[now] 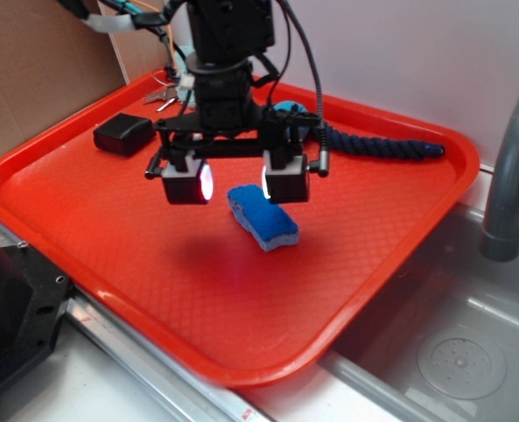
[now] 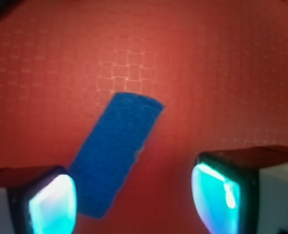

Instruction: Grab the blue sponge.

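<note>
Not grabbed yet. Going left to right: the left finger pad [image 2: 51,204], then the sponge [image 2: 115,152] lying flat on the tray [image 1: 110,237], slanted and closer to that left pad, then the right pad. The fingers [image 1: 237,183] are spread wide, holding nothing, hovering above. Lowering and closing are left, I'd say.

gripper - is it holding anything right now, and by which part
Nothing is held. The gripper is open above the red tray; the blue sponge lies untouched.
</note>
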`<state>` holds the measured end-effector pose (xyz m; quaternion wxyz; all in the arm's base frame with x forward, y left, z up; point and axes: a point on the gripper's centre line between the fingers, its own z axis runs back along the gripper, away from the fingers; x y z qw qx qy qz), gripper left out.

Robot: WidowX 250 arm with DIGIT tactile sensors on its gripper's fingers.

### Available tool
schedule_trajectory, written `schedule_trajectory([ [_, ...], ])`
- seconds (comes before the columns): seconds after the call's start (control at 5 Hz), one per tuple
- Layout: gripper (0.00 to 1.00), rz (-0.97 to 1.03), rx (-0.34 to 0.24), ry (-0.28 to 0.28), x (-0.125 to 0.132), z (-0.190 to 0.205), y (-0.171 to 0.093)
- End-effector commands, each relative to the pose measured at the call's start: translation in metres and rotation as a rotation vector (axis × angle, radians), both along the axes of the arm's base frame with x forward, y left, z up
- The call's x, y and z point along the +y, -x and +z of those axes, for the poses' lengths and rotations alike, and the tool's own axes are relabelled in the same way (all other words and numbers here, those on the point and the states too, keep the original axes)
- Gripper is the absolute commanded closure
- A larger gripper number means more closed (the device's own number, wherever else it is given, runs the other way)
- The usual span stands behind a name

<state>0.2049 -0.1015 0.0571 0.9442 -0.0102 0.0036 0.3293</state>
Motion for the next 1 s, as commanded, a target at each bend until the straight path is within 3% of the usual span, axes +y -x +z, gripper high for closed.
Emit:
schedule_trajectory([
  [0.0, 0.0, -0.012, -0.048, 0.021, 0.0, 0.011, -0.009],
  [0.4, 0.0, -0.024, -0.061, 0.046, -0.005, 0.002, -0.024],
  [0.8, 0.0, -0.054, 0.001, 0.044, -0.015, -0.019, -0.043],
])
